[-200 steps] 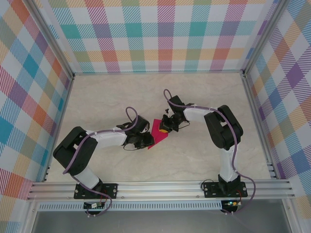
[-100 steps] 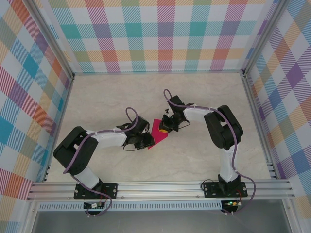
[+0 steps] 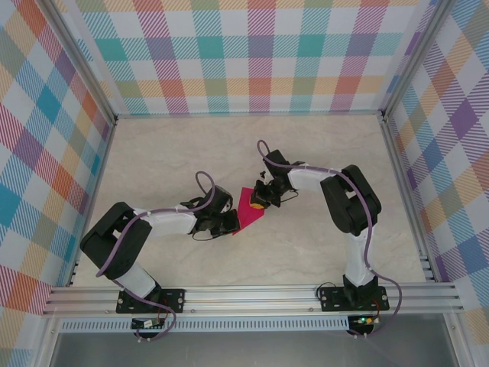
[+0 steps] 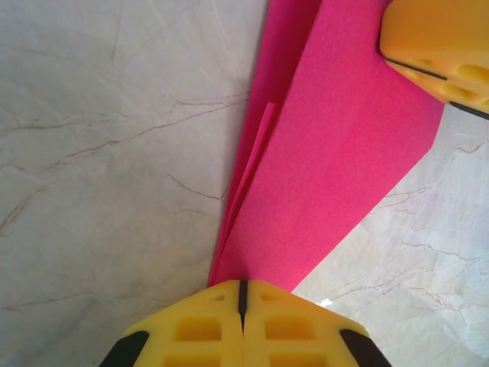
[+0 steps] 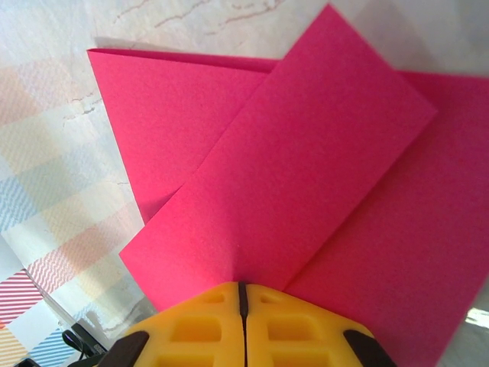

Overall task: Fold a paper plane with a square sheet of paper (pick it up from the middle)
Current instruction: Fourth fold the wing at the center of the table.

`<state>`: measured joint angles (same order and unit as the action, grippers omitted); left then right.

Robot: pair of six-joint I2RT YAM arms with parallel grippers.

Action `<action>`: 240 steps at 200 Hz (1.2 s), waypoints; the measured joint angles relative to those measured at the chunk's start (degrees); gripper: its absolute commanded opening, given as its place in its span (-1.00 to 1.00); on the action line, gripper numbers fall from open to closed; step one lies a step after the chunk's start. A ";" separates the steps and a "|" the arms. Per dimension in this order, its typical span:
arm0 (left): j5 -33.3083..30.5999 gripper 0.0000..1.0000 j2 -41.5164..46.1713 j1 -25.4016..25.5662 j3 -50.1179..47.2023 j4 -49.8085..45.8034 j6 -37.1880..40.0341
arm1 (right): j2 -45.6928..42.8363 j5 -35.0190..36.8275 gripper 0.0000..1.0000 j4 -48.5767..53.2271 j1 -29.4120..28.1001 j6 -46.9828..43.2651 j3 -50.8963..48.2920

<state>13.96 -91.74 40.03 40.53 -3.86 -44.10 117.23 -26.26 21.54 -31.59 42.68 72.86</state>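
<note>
Square sheet of paper [image 3: 248, 206], magenta-pink, lay partly folded on the marble-look table [image 3: 321, 160], about mid-table, between my two arms. It was no longer a flat square. The left wrist view showed it [image 4: 336, 153] as a long wedge with layered edges along its left side, narrowing to a point at my fingertips. The right wrist view showed it [image 5: 290, 176] with a rectangular flap folded diagonally across a wider layer underneath.

My left gripper [image 3: 231, 223] sat at the sheet's near-left corner. From its own camera the gripper [image 4: 242, 284] had both yellow pads pressed together, with only a thin seam between them. The paper's narrow tip ran right up to that seam. I couldn't tell whether the tip was pinched between the pads or just under them.

My right gripper [image 3: 260, 203] was over the sheet's far-right part. Its pads were together too [image 5: 241, 287], and the base of the flap met them at the seam. Again I couldn't tell whether paper was nipped. One of its yellow fingers [image 4: 435, 38] showed at the top right of the left wrist view, sitting on the pink.

The two grippers were near each other at opposite ends of the sheet, not touching. Bare table [image 4: 114, 153] lay all round the paper, and checked walls [image 3: 260, 53] stood behind and to the sides.
</note>
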 measured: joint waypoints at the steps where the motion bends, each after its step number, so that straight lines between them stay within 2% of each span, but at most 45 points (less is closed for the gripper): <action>1: 0.00 -0.96 0.00 0.02 0.00 0.00 0.00 | 0.00 0.00 -0.88 0.02 0.00 0.00 0.02; 183: -0.07 -0.96 3.26 0.35 -2.16 -2.69 1.14 | 0.92 0.02 -0.89 2.51 0.00 0.02 1.81; 240: 0.00 -0.96 4.92 0.44 -1.62 -8.66 3.39 | 0.94 0.00 -0.89 2.56 0.04 0.02 1.84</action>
<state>13.96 -86.83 40.47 38.92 -12.51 -40.71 118.17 -26.26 24.10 -31.55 42.70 74.70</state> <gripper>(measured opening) 0.044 0.057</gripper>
